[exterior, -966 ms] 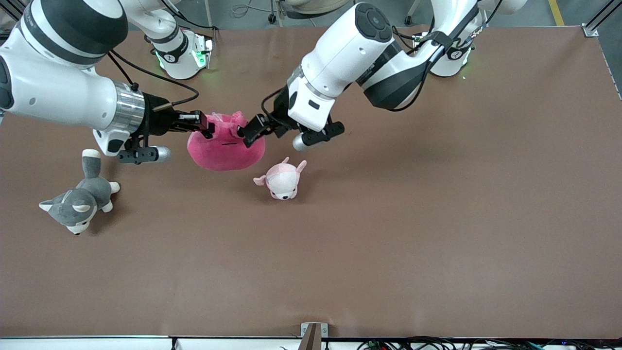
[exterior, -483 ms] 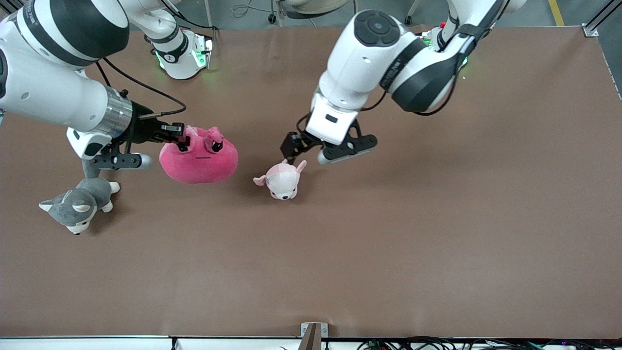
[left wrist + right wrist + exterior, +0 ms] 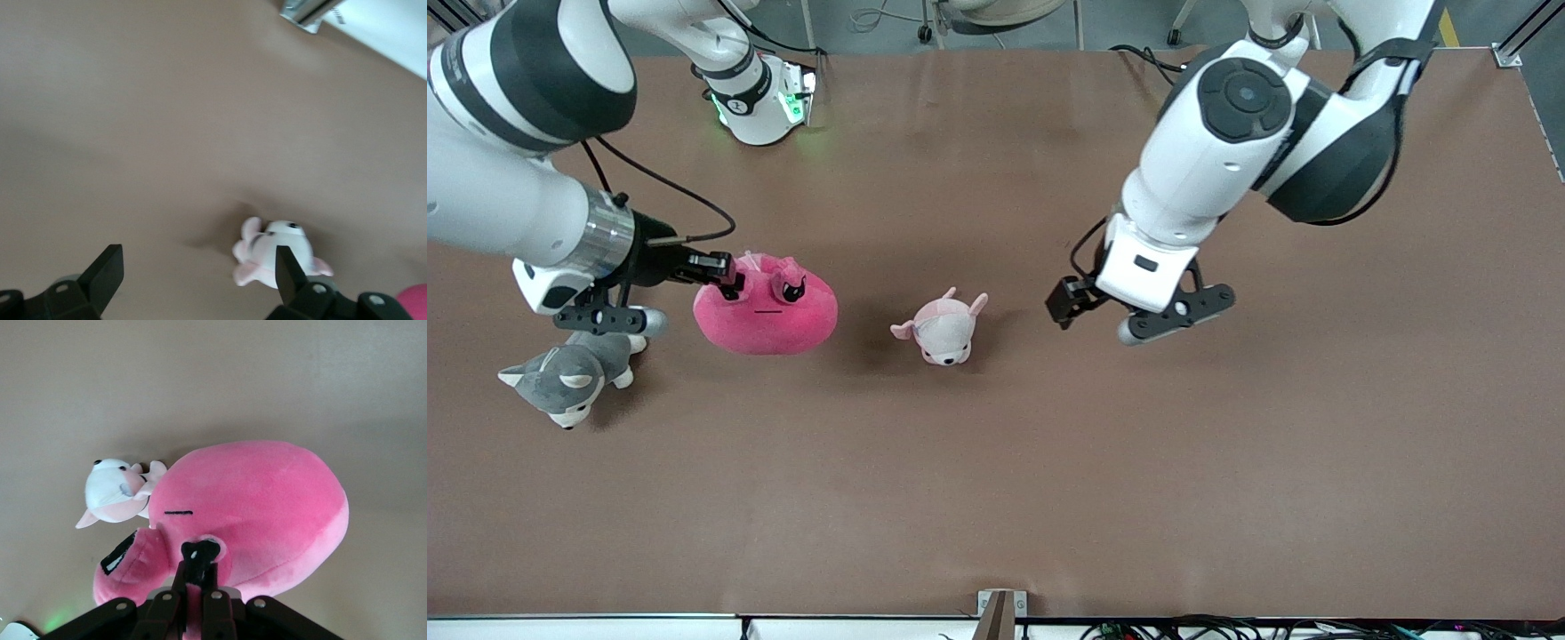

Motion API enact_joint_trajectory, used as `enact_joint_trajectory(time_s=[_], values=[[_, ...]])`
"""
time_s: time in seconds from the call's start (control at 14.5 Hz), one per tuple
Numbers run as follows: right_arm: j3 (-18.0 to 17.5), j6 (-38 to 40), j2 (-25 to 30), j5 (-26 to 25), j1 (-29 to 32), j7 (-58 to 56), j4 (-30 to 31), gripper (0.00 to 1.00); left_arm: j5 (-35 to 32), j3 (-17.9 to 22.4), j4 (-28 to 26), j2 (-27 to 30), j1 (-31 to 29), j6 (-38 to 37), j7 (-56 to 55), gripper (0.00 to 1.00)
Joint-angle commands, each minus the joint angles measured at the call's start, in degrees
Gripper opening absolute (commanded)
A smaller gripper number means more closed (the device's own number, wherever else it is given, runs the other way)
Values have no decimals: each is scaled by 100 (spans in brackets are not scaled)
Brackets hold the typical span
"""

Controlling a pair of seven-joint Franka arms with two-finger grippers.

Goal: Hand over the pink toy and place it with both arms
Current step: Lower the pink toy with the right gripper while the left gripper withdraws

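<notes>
Front view. The right gripper (image 3: 725,274) is clamped on the top edge of the pink toy (image 3: 765,307), pinching plush near its tuft; in the right wrist view the fingers (image 3: 198,568) are closed tight on a fold of fabric by one eye. The toy hangs from this grip, well above the table (image 3: 1049,462), its face turned to the front camera.

Taking the puppy (image 3: 943,329) as landmark: the pink toy is now toward the right arm's end of the table from it, clear of it and a little farther from it than a second ago. The husky (image 3: 569,378) lies toward that same end again, nearer the camera than the toy, with the right arm's wrist above it.

The left gripper (image 3: 1089,307) has its jaws wide apart and holds nothing. A second ago it was at the toy's other edge; it has since let go and swung away, and now hovers over bare table toward the left arm's end from the puppy. The left wrist view shows its fingertips (image 3: 107,270) spread, the puppy (image 3: 277,257) partly behind the right-hand one on the table below.

Judgement: the handover looks complete, the toy being carried by the right arm alone. What remains is the placing, probably near the right arm's end; the husky lies close to that path and could be nudged.
</notes>
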State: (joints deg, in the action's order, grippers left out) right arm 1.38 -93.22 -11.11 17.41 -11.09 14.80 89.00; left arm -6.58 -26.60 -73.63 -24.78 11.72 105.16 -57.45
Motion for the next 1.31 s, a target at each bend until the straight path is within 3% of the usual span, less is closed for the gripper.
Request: enact_joint_trajectory(time_s=[0.0, 0.28, 0.62, 1.24], values=[[-68, -38, -216, -89, 247, -292, -14, 0, -552, -29, -29, 184, -126, -460, 478, 100], [-77, -56, -575, -71, 511, -907, -31, 0, -862, -21, -38, 175, -170, -804, 726, 100], [-77, -153, -998, 8, 985, -2023, -32, 0, -853, -56, -29, 254, -688, -848, 1016, 100], [-86, -223, -1438, 192, 1373, -2535, 73, 1, -844, -38, -29, 369, -1181, -883, 1974, 100]])
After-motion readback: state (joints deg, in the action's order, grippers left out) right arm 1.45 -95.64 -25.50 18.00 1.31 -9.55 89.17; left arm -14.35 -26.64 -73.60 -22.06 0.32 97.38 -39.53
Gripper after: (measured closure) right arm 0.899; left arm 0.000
